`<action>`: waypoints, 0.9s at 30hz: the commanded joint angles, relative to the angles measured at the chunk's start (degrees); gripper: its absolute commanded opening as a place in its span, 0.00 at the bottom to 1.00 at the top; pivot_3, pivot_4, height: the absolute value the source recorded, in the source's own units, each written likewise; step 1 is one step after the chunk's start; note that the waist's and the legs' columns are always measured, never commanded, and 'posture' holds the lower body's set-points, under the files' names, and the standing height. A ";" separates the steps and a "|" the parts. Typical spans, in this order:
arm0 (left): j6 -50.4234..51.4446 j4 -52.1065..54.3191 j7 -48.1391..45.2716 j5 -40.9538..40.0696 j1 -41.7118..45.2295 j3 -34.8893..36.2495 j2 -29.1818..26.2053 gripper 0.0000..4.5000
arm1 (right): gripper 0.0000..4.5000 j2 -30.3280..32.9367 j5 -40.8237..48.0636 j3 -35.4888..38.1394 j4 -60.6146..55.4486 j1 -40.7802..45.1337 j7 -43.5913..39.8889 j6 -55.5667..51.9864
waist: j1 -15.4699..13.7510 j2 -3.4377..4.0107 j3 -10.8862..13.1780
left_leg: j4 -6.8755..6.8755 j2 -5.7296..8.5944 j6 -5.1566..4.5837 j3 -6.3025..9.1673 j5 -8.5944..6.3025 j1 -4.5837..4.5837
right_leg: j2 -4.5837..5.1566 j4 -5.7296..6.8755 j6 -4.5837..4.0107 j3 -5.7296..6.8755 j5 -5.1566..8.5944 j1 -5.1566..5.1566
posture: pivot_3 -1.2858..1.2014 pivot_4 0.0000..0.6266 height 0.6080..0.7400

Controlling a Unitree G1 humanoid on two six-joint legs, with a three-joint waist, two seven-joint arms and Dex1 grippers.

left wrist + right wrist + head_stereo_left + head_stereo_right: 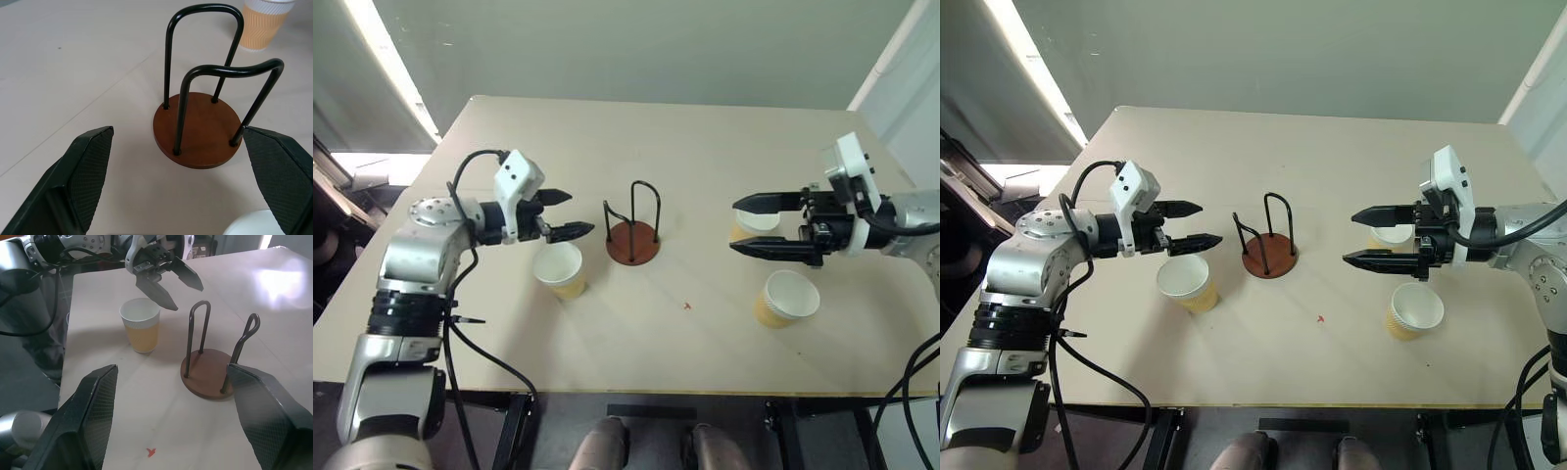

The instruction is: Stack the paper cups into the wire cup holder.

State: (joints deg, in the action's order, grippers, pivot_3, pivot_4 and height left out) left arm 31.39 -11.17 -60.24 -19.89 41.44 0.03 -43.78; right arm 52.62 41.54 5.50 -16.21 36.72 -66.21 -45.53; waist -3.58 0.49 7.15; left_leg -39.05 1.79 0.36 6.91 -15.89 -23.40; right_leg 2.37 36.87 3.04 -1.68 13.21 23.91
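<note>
We logged colours as follows. Table (705, 157): pale beige, plain, with small red mark (687, 306). Wire cup holder (633, 235): reddish-brown disc base, black wire loops. Three paper cups, left (560, 269), right near (786, 299), right far (756, 223): yellow-tan outside, white inside, white rim; faint wavy ribbing seen on cup wall in left wrist view. Left gripper (563, 213) and right gripper (744, 225): black fingers with fine cross-hatch texture, white housings, silver arm links, black cables.
</note>
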 commanded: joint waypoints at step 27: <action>-3.51 -4.87 2.85 2.77 3.69 -1.25 4.94 1.00 | 0.81 -0.29 0.50 0.93 -1.50 1.48 1.67 0.10 | -0.03 0.00 0.00 | -0.03 0.01 -0.02 -0.01 0.01 0.00 | 0.00 0.04 0.00 0.01 0.00 -0.01 | 0.52 0.24 1.00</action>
State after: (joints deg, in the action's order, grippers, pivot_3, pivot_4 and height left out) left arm 29.13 -16.28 -57.19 -17.66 43.54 -1.25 -38.98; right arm 51.76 41.10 4.78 -16.08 37.54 -64.92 -45.58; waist -3.61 0.49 7.15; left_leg -39.08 1.80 0.34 6.90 -15.88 -23.40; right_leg 2.38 36.91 3.04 -1.68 13.21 23.91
